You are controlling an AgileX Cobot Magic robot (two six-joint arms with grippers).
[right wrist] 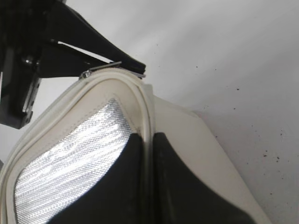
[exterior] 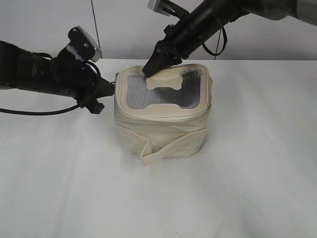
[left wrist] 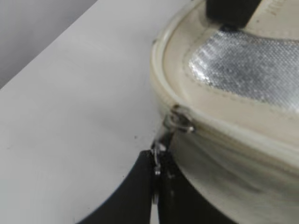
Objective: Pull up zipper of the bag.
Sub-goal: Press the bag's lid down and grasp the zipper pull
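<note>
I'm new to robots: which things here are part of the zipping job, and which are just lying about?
Part of the job:
- bag
- zipper
- left hand, pinching the zipper pull
- right hand, gripping the bag's top rim

Just there:
- white table
- black cable

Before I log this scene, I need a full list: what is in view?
bag: one, cream with grey mesh top, mid-table.
zipper: one cream track round the bag's top rim, silver slider at the left corner.
strap: one, cream, wrapped round the bag's body.
table: one, white.
left gripper: one, black, at the bag's left corner, pinching the slider's silver pull.
right gripper: one, black, closed on the top rim at the bag's back edge.
</note>
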